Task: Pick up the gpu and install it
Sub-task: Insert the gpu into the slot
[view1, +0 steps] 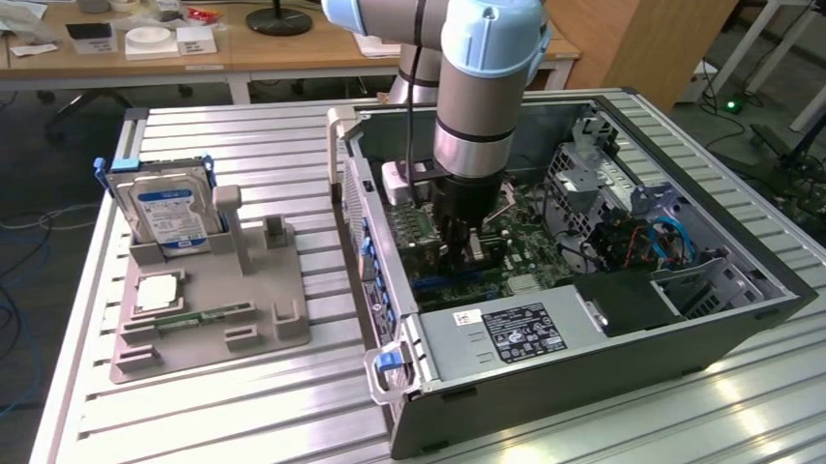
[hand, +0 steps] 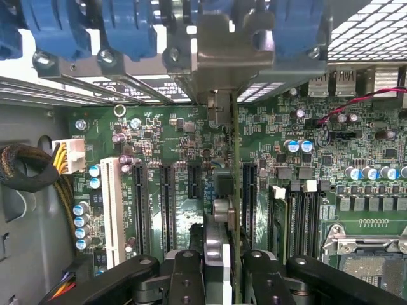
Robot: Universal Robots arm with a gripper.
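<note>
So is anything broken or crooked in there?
Nothing looks broken. The pincer holds the gpu edge-on, straight above the motherboard inside the computer case. The one odd-looking thing is the motherboard's processor socket, which sits bare. The hard drive stands upright in its grey holder.

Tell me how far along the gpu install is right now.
Done: the gpu is off the grey holder and inside the computer case. In hand: the gripper is shut on the gpu, holding it edge-on above the motherboard and its black slots. Left: whether it is seated cannot be told; the gripper has not let go.
</note>
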